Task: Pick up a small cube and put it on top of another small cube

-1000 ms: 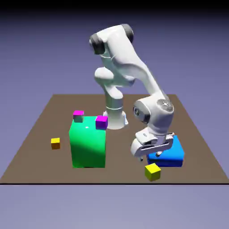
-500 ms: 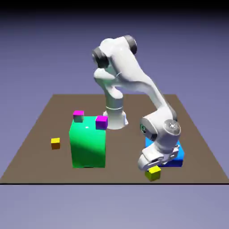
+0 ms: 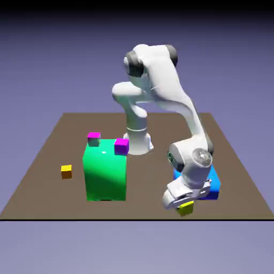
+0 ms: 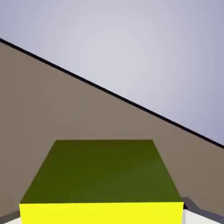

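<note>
Where the brown table [image 3: 48,160] fills the middle of the exterior view, the white arm [image 3: 166,96] arches over it and bends low toward the near edge. The big green block [image 3: 105,170] stands left of centre, and a small magenta-topped cube [image 3: 121,146] sits on its upper right corner; a second magenta-topped cube [image 3: 93,138] shows at its upper left corner, though whether it rests on the block or just behind it I cannot tell. A flatter blue block [image 3: 213,184] lies to the exterior view's right, largely hidden by the wrist.

The gripper [image 3: 183,204] is down at the table just in front of the blue block, over the small lemon-yellow cube [image 3: 186,208], of which only a corner shows beneath the hand. In the hand view that cube [image 4: 103,179] fills the lower half of the frame, sitting where the fingertips would be and covering them. The jaws seem to straddle it, but whether they are pressing on its sides cannot be told from either view.

A small amber cube [image 3: 66,171] sits alone on the table, well apart to the left of the green block.
</note>
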`<action>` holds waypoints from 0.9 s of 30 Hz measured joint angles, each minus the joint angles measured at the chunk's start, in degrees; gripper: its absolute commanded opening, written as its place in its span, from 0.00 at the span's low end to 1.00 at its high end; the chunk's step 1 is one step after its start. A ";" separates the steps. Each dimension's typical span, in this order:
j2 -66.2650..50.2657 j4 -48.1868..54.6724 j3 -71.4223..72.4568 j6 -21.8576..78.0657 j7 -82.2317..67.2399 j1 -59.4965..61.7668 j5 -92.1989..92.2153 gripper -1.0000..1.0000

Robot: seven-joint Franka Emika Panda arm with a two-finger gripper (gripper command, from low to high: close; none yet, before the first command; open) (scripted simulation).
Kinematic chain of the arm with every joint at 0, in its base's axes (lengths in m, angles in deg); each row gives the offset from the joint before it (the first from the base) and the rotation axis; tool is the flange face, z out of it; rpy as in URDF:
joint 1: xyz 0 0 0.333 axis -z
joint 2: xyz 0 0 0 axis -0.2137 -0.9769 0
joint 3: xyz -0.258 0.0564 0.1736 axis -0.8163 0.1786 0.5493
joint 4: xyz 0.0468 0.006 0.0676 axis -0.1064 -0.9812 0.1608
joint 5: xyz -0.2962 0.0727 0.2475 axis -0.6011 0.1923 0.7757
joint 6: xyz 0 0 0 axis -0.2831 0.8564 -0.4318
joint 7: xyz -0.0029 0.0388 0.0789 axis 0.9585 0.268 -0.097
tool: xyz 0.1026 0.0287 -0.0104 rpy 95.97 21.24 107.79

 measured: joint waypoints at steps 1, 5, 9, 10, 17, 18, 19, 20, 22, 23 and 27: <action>-0.23 0.18 2.07 0.83 0.86 1.89 -1.31 0.00; -1.14 0.89 10.37 4.16 4.33 9.44 -6.58 0.00; -2.05 1.60 18.67 7.50 7.80 17.00 -11.86 0.00; -2.28 1.77 20.75 8.33 8.67 18.88 -13.18 0.00; -2.28 4.53 29.98 12.38 12.37 27.11 -17.00 0.00; -0.20 4.26 28.38 13.09 13.22 26.75 -15.29 0.00; 1.87 3.58 26.49 13.74 14.12 26.24 -13.71 0.00; 3.95 2.89 24.59 14.38 15.01 25.74 -12.14 0.00; 8.10 1.52 20.79 15.68 16.81 24.73 -9.00 0.00; 10.18 0.84 18.90 16.32 17.70 24.23 -7.43 0.00; 18.49 -1.90 11.31 18.91 21.28 22.21 -1.14 0.00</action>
